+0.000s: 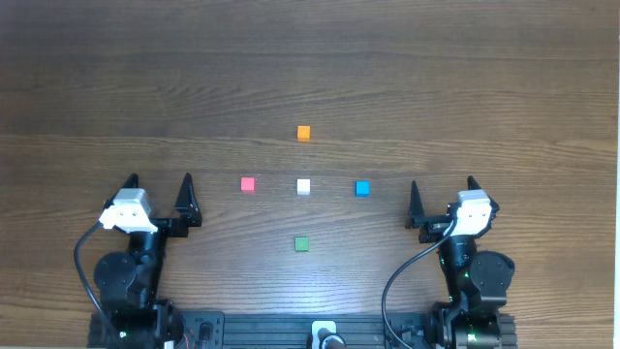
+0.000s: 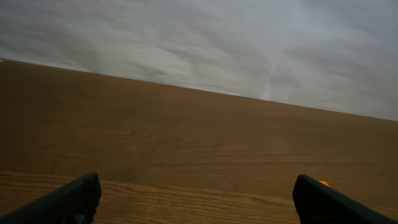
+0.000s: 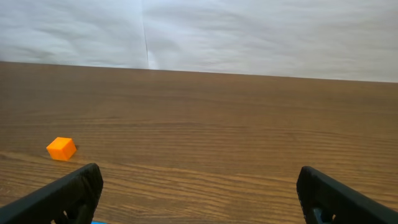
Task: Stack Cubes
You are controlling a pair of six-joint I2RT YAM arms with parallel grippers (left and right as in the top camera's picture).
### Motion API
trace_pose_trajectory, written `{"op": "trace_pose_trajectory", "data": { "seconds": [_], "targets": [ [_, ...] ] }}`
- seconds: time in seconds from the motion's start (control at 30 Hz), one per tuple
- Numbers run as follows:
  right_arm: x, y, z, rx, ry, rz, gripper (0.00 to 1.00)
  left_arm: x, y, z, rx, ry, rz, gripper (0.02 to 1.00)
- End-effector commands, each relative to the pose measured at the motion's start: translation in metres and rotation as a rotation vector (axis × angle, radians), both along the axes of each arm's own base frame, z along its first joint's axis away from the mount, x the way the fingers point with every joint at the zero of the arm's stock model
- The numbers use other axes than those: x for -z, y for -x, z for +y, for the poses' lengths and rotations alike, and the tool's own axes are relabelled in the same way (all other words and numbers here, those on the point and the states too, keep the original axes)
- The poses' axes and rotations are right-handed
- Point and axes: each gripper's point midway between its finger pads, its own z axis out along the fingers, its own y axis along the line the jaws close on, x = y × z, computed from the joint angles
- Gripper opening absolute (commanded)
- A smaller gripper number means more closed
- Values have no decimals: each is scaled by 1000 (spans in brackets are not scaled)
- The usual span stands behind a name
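Nothing is stacked yet, and both arms rest close to their bases. Your left gripper [image 1: 159, 182] has its jaws spread wide with nothing between them, and your right gripper [image 1: 442, 184] is the same. The cubes lie apart on the table [image 1: 310, 58] between the two arms. The white cube [image 1: 303, 186] is in the middle, with the pink cube [image 1: 248, 184] to its left and the blue cube [image 1: 362, 188] to its right. The orange cube [image 1: 303, 133] sits farther out, and the green cube [image 1: 301, 244] is nearest the bases.

The likeliest trouble is an off-centre pinch. The cubes are small against that jaw spread, so if one finger arrives first it will probably push the cube across the smooth wood or twist it before the other finger closes.

Watch the middle as well. If you send both arms toward the white cube together, they could meet over it. Let one arm work while the other waits.

Placement is the other weak point. Let go too high, or off to one side, and the cube will likely tip off and roll. As the stack grows, a finger that opens wide beside it, or an arm reaching past it for the orange cube, could knock it over. The green cube lies so near the bases that reaching it may be awkward.
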Motion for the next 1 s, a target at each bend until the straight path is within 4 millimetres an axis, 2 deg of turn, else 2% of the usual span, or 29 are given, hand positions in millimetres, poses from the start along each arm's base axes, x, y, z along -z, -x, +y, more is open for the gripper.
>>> {"op": "trace_pose_trajectory", "data": {
  "seconds": [0.03, 0.13, 0.33, 0.43, 0.5, 0.6, 0.7, 0.77, 0.87, 1.0],
  "targets": [
    [1, 0, 2, -14, -1, -5, 991, 0, 0, -10, 43, 24, 8, 998],
    [1, 0, 2, -14, -1, -5, 991, -12, -2, -26, 116, 47, 50, 998],
    [1, 0, 2, -14, -1, -5, 991, -56, -22, -75, 342, 73, 255, 998],
    [1, 0, 2, -14, -1, -5, 991, -63, -42, -93, 387, 76, 430, 998],
    [1, 0, 2, -14, -1, -5, 993, -60, -57, -104, 405, 86, 560, 996],
    [1, 0, 2, -14, -1, -5, 993, -38, -75, -120, 412, 106, 760, 1000],
    [1, 0, 2, -14, -1, -5, 991, 2, -83, -136, 416, 101, 949, 998],
    [1, 0, 2, -14, -1, -5, 993, 33, -82, -141, 391, 106, 1057, 996],
    [1, 0, 2, -14, -1, -5, 991, 79, -71, -138, 281, 97, 1228, 998],
    [1, 0, 2, -14, -1, -5, 991, 117, -63, -149, 259, 64, 1334, 998]
  ]
}}
